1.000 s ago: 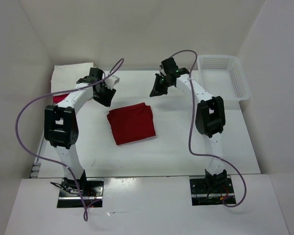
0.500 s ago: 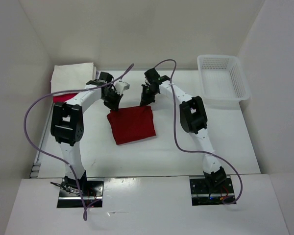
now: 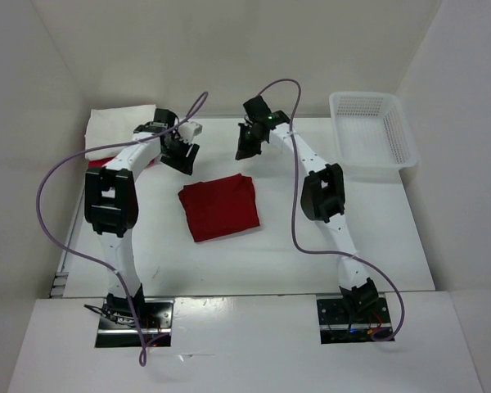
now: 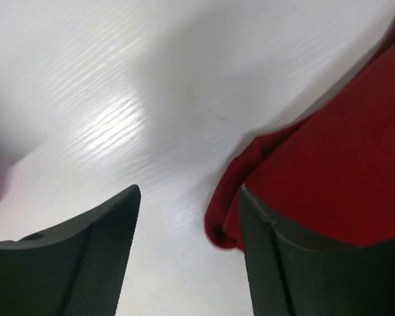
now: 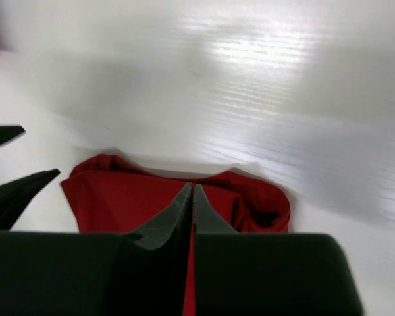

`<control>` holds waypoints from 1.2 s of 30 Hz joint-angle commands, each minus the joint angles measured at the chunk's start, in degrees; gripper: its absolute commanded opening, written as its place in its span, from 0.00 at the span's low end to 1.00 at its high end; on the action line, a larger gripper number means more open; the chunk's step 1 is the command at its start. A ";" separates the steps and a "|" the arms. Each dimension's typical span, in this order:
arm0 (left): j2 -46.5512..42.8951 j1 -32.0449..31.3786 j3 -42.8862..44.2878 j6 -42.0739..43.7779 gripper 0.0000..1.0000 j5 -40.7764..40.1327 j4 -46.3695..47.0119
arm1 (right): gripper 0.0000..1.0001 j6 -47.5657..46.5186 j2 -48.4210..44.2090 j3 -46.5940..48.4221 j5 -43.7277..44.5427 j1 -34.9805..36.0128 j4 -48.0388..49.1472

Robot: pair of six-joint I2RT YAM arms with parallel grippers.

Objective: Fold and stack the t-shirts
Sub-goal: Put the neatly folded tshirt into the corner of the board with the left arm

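Your left tool (image 4: 188, 197) hangs spread and empty near the far left corner of the folded dark red cloth t-shirt (image 3: 219, 210), which lies flat in the middle of the white surface (image 3: 311, 262). Your right tool (image 5: 192, 192) is pressed together, gripping nothing, just beyond the shirt's far edge. A cream white cloth t-shirt (image 3: 119, 123) lies at the far left.

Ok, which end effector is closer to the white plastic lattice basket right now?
Right. The right end effector hangs left of the basket; the left end effector sits much farther left, near the folded cream white shirt.
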 commanded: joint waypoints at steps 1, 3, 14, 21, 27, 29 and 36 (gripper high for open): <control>-5.89 2.05 1.70 -1.69 0.71 2.17 -2.62 | 0.11 -2.77 0.19 8.66 3.69 -0.22 -7.74; -11.60 2.85 -0.76 -1.69 0.96 5.86 -3.23 | 0.17 -3.64 0.88 15.69 6.32 0.30 -11.88; -19.35 3.38 -24.50 2.53 1.00 26.51 -9.39 | 0.38 -2.86 -11.84 13.88 19.69 1.54 -19.72; -11.80 3.38 -25.65 0.79 1.00 30.92 -8.70 | 0.42 -2.86 -25.37 -6.58 25.40 2.07 -17.89; -2.59 3.38 -25.12 -0.63 1.00 32.59 -9.12 | 0.42 -0.14 -40.67 -29.15 21.90 -0.57 -8.66; -0.38 3.38 -25.12 -0.10 1.00 31.46 -9.13 | 0.42 0.39 -44.35 -32.96 20.67 -1.45 -7.43; 2.35 3.38 -25.12 -1.33 1.00 27.85 -8.35 | 0.42 0.39 -45.79 -31.06 20.66 -3.91 -8.65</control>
